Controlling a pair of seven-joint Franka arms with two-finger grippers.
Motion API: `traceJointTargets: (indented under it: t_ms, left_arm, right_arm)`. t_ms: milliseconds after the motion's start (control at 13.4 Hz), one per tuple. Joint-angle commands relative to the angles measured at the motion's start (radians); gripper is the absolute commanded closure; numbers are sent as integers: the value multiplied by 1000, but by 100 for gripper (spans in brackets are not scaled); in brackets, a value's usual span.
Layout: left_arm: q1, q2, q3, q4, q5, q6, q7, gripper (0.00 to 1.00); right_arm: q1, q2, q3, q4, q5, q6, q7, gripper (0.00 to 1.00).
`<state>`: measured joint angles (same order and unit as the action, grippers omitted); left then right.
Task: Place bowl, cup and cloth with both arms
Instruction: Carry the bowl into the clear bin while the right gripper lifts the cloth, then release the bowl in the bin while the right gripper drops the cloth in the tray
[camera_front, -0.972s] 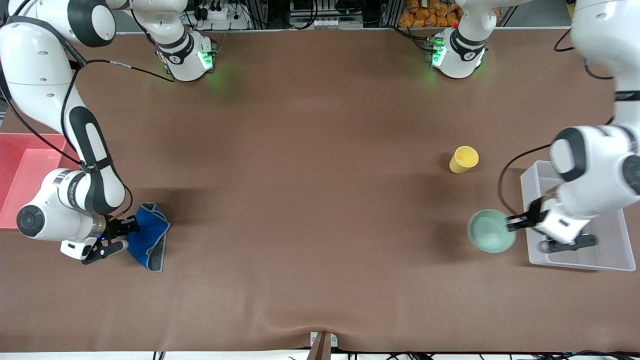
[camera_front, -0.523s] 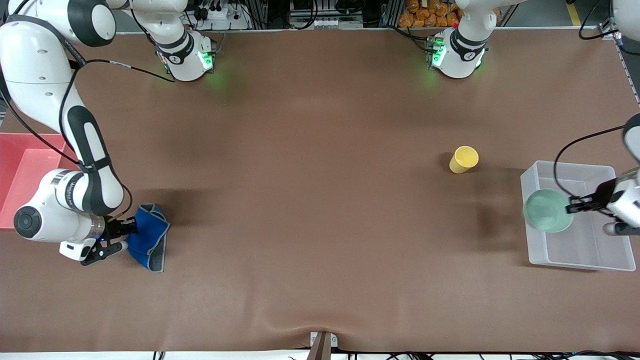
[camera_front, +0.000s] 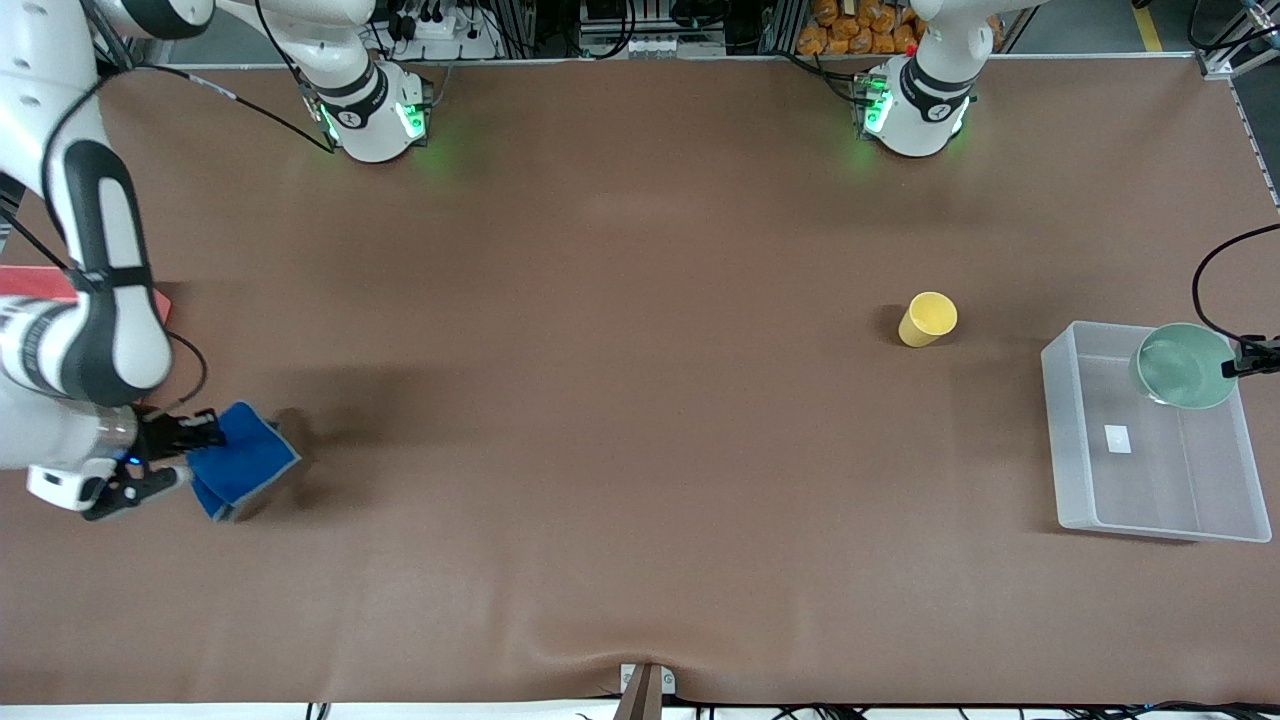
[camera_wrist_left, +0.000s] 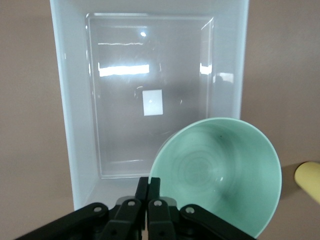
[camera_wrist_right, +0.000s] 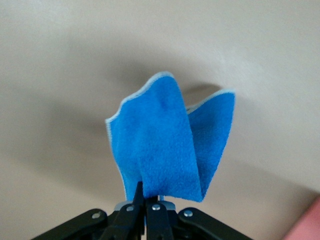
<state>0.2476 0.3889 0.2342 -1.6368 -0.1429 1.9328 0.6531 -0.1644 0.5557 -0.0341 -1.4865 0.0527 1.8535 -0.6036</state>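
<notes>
In the front view you have one of each: a mint-green bowl (camera_front: 1185, 365), a yellow cup (camera_front: 927, 319), a blue cloth (camera_front: 240, 460), and a clear plastic bin (camera_front: 1100, 510). The left gripper (camera_front: 1240, 368), at the frame's right edge, pinches the bowl's rim and holds it over the bin's upper corner. The cup stands alone on the brown table (camera_front: 620, 400), toward the centre from the bin. In the lower left, the right gripper (camera_front: 195, 432) is clamped on the cloth, lifted off the table; a red tray (camera_front: 30, 284) peeks out beside that arm.

In the left wrist view the closed fingers (camera_wrist_left: 150, 192) grip the bowl (camera_wrist_left: 220, 175) above the bin (camera_wrist_left: 65, 125); the cup (camera_wrist_left: 309, 181) shows at the edge.

In the right wrist view the cloth (camera_wrist_right: 165, 150) hangs from pressed-together fingers (camera_wrist_right: 142, 197).
</notes>
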Motion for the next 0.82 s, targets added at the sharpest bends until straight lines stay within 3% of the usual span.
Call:
traceJointTargets:
  t_ms: [0,224,374,748]
  left_arm:
    - [19,40,-1,0,-33,52,57,100]
    - [35,90,-1,-12,-107,104,118,100]
    - [53,108,-1,-41,-162,153,169,100]
    - [52,172,-4,-77,-223,273,207,100]
  right_arm:
    - [-18,-92,-24,-28,-36,-86,-7,100]
    - [-23,-163,-50,-15,-124,-219,-10,100]
    - [-23,-204,-49,9,-239,-307,-13,100]
    - [-64,-215,-50,9,-440,-341,-33,100]
